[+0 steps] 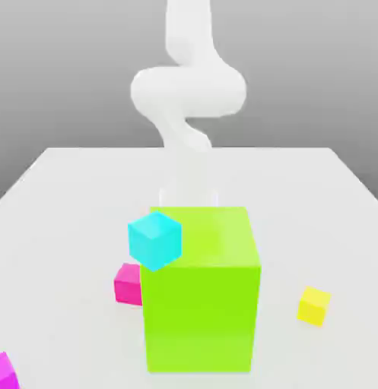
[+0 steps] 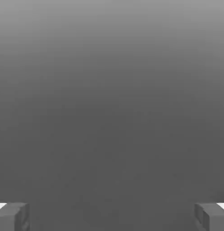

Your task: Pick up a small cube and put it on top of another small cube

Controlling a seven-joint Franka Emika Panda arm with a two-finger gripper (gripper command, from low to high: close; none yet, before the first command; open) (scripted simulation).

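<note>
Two fingertips (image 2: pixel 12 216) of the hand (image 2: pixel 112 217) stand spread wide; yellow cube (image 1: pixel 313 305) and fuchsia cube (image 1: pixel 4 371) bear no writing.

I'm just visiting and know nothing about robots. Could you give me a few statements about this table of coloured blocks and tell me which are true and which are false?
1. The big lime-green cube is the largest block on the white table. True.
2. The small bright yellow cube sits on top of the small fuchsia cube. False: they lie far apart, the yellow one toward the exterior view's right, the fuchsia one at its lower left corner.
3. The pincer has its two fingers spread wide with nothing between them. True.
4. The small hot-pink cube is beside the lime-green cube, on the exterior view's left. True.
5. The small cyan cube is at the exterior view's far right. False: it is left of centre, in front of the green cube's upper corner.
</note>
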